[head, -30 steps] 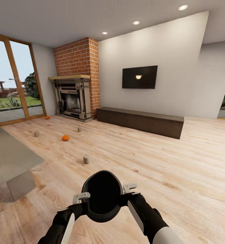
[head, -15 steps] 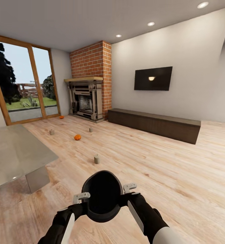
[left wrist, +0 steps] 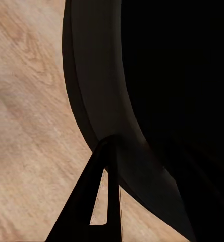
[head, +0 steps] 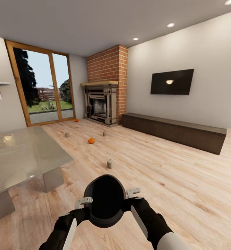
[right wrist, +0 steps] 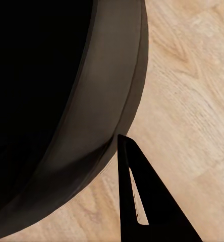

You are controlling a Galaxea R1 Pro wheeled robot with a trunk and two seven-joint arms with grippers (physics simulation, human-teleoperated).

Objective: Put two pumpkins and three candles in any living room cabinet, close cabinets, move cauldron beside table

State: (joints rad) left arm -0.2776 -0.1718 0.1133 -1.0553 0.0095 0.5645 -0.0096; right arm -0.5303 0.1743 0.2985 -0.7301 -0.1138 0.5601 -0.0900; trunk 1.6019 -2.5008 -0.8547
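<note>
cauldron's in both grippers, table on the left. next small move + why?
Probably roll left toward the grey table and lower the cauldron beside it. Both grippers, left and right, clamp its rim, and open floor separates it from the table.

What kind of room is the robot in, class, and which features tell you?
Most likely a living room: a brick fireplace, a wall-mounted television above a long low cabinet, and glass patio doors onto a garden.
</note>
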